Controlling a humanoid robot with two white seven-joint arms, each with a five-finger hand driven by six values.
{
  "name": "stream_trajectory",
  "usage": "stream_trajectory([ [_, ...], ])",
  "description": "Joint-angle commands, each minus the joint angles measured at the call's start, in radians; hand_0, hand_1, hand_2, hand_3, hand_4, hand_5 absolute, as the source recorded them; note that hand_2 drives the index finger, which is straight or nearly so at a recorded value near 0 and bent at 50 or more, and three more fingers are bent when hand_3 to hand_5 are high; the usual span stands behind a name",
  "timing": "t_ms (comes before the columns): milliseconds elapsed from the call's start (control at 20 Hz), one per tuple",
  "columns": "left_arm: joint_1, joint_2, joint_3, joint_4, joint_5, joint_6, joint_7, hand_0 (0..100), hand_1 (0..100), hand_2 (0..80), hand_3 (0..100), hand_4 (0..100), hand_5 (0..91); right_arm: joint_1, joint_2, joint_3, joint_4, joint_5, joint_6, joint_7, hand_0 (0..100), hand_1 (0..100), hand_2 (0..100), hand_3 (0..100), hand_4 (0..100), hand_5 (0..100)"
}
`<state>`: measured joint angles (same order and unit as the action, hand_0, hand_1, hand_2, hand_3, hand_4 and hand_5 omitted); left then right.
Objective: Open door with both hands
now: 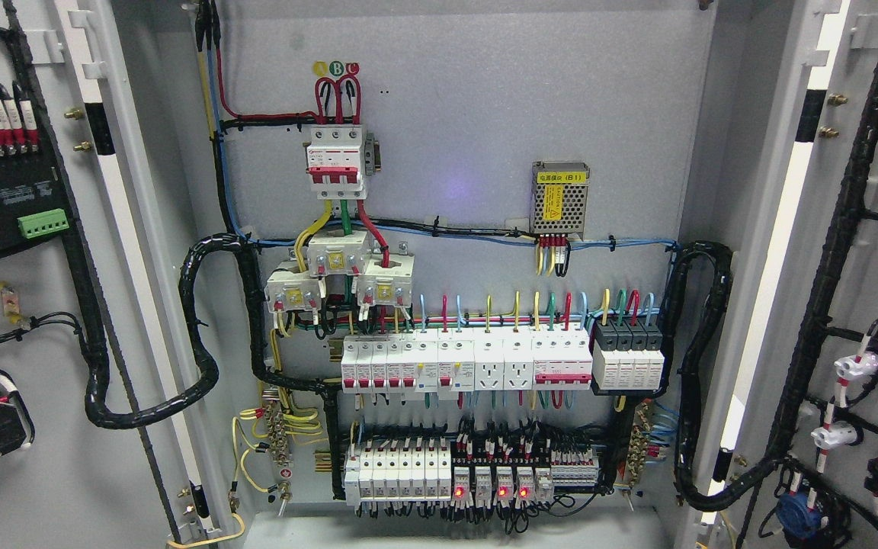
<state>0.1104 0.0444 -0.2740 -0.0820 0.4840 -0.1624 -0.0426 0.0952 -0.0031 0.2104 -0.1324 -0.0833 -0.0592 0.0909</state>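
An electrical cabinet fills the head view with both doors swung wide open. The left door [35, 320] shows its inner face with black wiring and terminal blocks. The right door [850, 320] likewise shows its inner face with black cable looms and white lamp holders. Between them the grey back panel [469, 130] carries a red-and-white main breaker [337, 162], rows of white breakers [466, 362] and lit red indicators [491, 492]. Neither of my hands nor arms appears anywhere in the picture.
Thick black cable bundles [203, 335] loop from each door into the cabinet body, the right one at the hinge side [702, 381]. A metal power supply [559, 197] sits on the panel's upper right. The cabinet floor [454, 534] lies along the bottom.
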Motion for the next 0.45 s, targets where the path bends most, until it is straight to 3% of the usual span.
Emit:
stream_trajectory([
  [0, -0.021, -0.006, -0.001, 0.103, -0.022, 0.001, 0.001, 0, 0, 0.0, 0, 0, 0.0, 0.006, -0.023, -0.002, 0.083, 0.002, 0.036, -0.010, 19, 0, 0, 0, 0, 0],
  [150, -0.034, -0.011, -0.001, 0.126, -0.028, 0.001, 0.001, 0, 0, 0.0, 0, 0, 0.0, 0.006, -0.025, -0.003, 0.085, 0.001, 0.071, -0.011, 19, 0, 0, 0, 0, 0],
  [400, -0.034, -0.011, -0.001, 0.130, -0.111, 0.001, 0.021, 0, 0, 0.0, 0, 0, 0.0, 0.006, -0.025, -0.003, 0.083, 0.001, 0.093, -0.013, 19, 0, 0, 0, 0, 0],
])
